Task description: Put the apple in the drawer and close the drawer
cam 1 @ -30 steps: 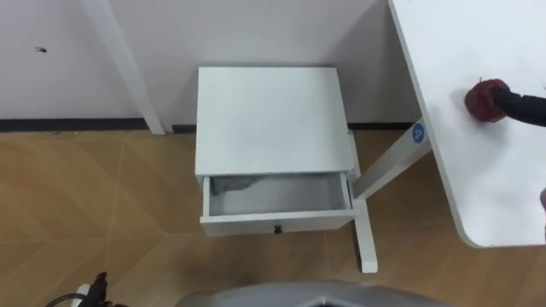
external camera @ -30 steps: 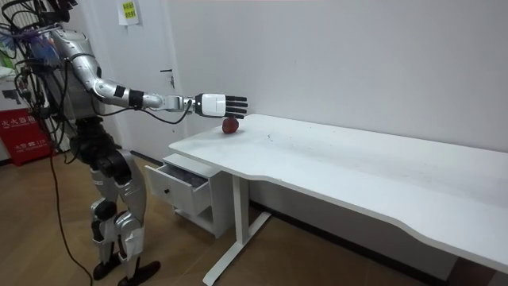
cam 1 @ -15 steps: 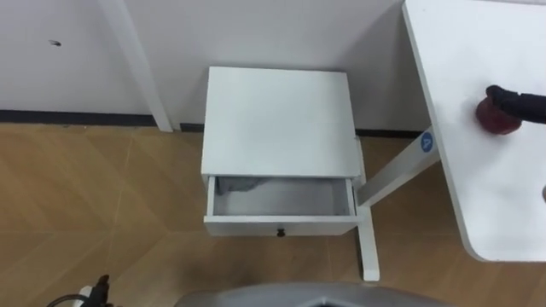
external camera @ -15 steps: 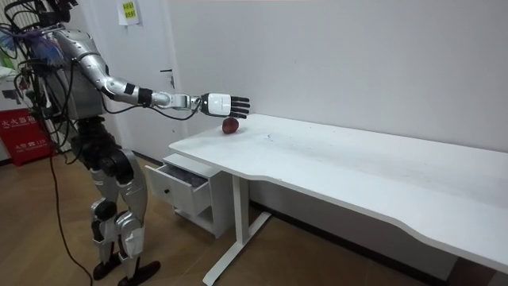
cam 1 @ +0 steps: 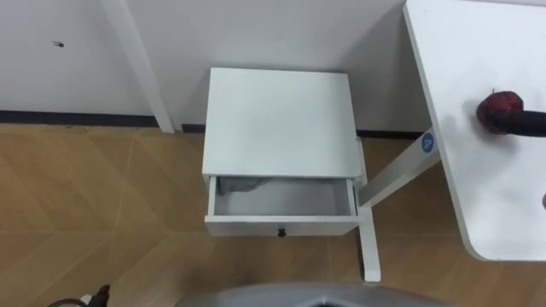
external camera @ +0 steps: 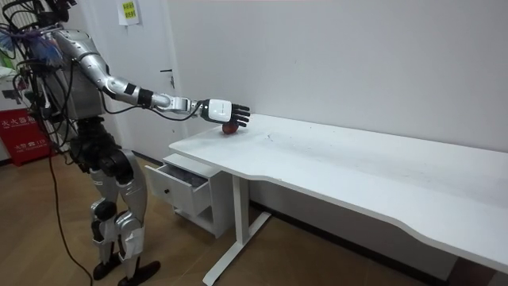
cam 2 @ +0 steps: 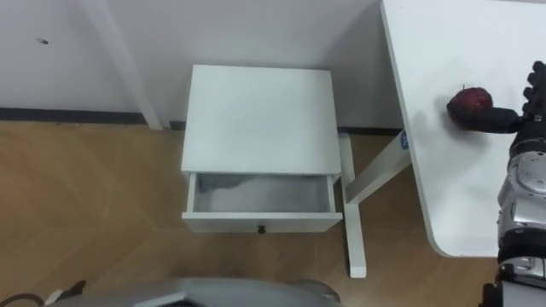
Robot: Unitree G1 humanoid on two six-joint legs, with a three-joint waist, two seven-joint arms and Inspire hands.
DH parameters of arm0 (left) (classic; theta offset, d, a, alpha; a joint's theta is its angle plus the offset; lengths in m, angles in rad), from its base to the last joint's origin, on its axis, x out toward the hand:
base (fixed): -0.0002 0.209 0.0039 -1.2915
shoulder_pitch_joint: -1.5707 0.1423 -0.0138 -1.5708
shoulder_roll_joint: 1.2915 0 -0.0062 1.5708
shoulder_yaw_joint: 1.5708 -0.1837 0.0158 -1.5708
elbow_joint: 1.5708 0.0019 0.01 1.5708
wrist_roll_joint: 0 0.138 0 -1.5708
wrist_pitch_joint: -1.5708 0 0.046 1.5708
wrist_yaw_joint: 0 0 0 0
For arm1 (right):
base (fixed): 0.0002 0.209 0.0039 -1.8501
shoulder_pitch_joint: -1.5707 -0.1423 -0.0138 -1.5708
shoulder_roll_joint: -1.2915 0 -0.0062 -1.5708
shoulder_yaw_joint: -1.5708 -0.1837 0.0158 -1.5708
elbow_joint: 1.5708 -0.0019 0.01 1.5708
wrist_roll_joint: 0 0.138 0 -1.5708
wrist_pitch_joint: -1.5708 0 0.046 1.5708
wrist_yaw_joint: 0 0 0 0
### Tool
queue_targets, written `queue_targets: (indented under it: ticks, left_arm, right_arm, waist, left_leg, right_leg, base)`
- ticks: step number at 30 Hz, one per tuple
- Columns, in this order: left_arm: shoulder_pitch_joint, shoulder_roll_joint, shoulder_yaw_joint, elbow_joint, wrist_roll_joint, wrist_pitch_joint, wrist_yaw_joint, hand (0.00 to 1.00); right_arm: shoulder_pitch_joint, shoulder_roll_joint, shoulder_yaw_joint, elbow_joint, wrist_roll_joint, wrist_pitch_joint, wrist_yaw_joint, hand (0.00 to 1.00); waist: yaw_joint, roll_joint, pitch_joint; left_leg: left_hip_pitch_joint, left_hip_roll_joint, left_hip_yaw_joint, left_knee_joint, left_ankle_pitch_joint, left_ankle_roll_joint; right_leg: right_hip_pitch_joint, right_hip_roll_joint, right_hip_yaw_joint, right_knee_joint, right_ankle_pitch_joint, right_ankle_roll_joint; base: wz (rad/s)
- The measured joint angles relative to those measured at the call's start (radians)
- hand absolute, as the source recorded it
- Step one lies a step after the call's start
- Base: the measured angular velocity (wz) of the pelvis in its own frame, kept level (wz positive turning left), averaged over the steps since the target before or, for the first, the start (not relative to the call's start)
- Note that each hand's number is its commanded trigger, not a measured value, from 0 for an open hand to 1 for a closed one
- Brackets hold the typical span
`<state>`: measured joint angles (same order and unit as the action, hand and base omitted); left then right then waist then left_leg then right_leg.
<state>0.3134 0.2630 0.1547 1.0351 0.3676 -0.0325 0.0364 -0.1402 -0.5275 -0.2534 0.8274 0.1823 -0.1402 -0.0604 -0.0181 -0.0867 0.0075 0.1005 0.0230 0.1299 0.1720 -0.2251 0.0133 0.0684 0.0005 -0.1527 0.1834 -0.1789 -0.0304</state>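
Note:
A dark red apple [cam 2: 468,101] lies on the white table [cam 2: 444,188] near its left edge, to the right of the nightstand. My right hand [cam 2: 531,102] reaches it from the right. The thumb [cam 2: 493,122] lies along the apple's near side and the fingers stay straight on its far right, not curled round it. In the room view the hand [external camera: 221,110] rests over the apple [external camera: 228,128] at the table's [external camera: 357,167] far corner. The white nightstand [cam 1: 277,119] stands against the wall with its drawer [cam 1: 280,225] pulled open.
A grey patch lies at the drawer's back left corner. The table's white leg and foot [cam 1: 368,247] stand just right of the nightstand. A white post [cam 1: 141,68] runs up the wall to the left. I stand on a wooden floor [cam 1: 94,205], facing the nightstand.
My right hand has dropped from just above the apple onto it, with the thumb now beside the apple. The eye views shifted slightly as the head moved.

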Motion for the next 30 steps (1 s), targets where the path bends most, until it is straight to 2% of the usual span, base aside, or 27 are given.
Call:
queue_targets:
  ticks: [8,11,19,27,28,29,30]
  left_arm:
    - [0.004,0.0,0.0,0.001,0.0,0.011,0.005,0.0]
    - [0.004,0.0,-0.002,0.002,-0.001,0.011,0.016,0.0]
    - [-0.002,0.0,-0.002,0.006,-0.001,0.01,0.034,0.0]
    - [-0.007,0.0,-0.003,0.008,-0.001,0.009,0.038,0.0]
    - [-0.007,0.0,-0.003,0.008,-0.001,0.009,0.038,0.0]
    - [-0.008,0.0,-0.003,0.008,-0.001,0.009,0.038,0.0]
    - [-0.008,0.0,-0.003,0.008,-0.001,0.009,0.038,0.0]
  right_arm:
    - [-0.018,-0.007,0.063,0.087,-0.059,0.011,0.045,0.0]
    - [-0.024,-0.009,0.085,0.111,-0.072,0.009,0.049,0.0]
    - [-0.029,-0.013,0.113,0.157,-0.119,0.01,0.05,0.0]
    - [-0.038,-0.013,0.114,0.156,-0.157,0.01,0.05,0.0]
    - [-0.039,-0.013,0.114,0.156,-0.157,0.01,0.05,0.16]
    - [-0.041,-0.013,0.114,0.155,-0.157,0.01,0.049,0.66]
    - [-0.044,-0.013,0.114,0.155,-0.16,0.01,0.049,0.89]
  waist:
    - [0.003,0.0,-0.0003]
    - [0.016,-0.001,-0.0003]
    - [0.027,-0.016,-0.0066]
    - [0.032,-0.016,-0.0026]
    - [0.033,-0.016,-0.0026]
    - [0.039,-0.015,-0.0022]
    - [0.044,-0.014,-0.0015]
  left_leg:
    - [-0.001,0.001,0.002,0.001,0.0,0.0]
    - [0.012,0.001,0.002,-0.002,0.0,0.0]
    - [0.028,0.001,0.002,-0.006,0.0,0.0]
    - [0.026,0.001,-0.001,-0.006,0.0,0.0]
    - [0.027,0.001,-0.001,-0.006,0.0,0.0]
    - [0.028,0.001,0.0,-0.006,0.0,0.0]
    - [0.027,0.001,0.0,-0.006,0.0,0.0]
  right_leg:
    - [-0.001,0.0,-0.001,0.0,0.0,0.0]
    - [0.002,0.001,0.004,-0.002,0.0,0.0]
    - [0.021,0.0,0.0,-0.012,0.001,0.0]
    - [0.029,0.0,-0.003,-0.013,0.001,0.0]
    - [0.029,0.0,-0.003,-0.013,0.001,0.0]
    - [0.03,0.0,-0.001,-0.013,0.001,0.0]
    - [0.033,0.0,-0.001,-0.013,0.001,0.0]
  base:
    - [0.0]
    - [-0.04]
    - [-0.01]
    - [0.0]
    - [0.0]
    - [0.0]
    - [0.0]
